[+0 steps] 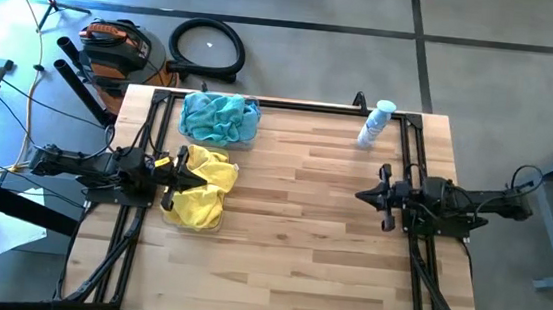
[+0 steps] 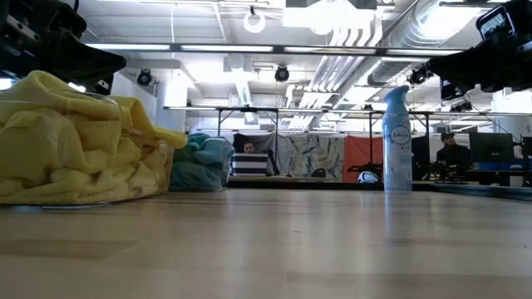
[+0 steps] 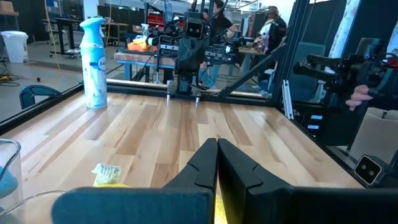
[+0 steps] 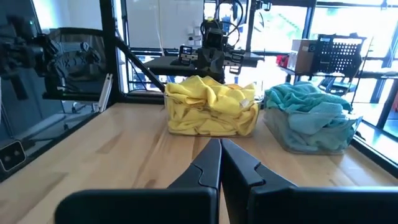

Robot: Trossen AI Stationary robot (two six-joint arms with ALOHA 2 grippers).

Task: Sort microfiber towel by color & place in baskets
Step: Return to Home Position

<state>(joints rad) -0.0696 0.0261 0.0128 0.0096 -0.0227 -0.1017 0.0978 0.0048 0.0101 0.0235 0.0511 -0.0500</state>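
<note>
Yellow towels heaped in one clear bin, under left tool, pressed together; teal towels fill neighbouring bin; right tool pressed together, well apart over bench.

At table height the clear basket of yellow towels runs off the picture's left edge. It also hides about half of the teal towels standing behind it. Both heaps are so crumpled and packed that I can't count the cloths in either. From overhead, the label on the bottle is too small to read.
</note>
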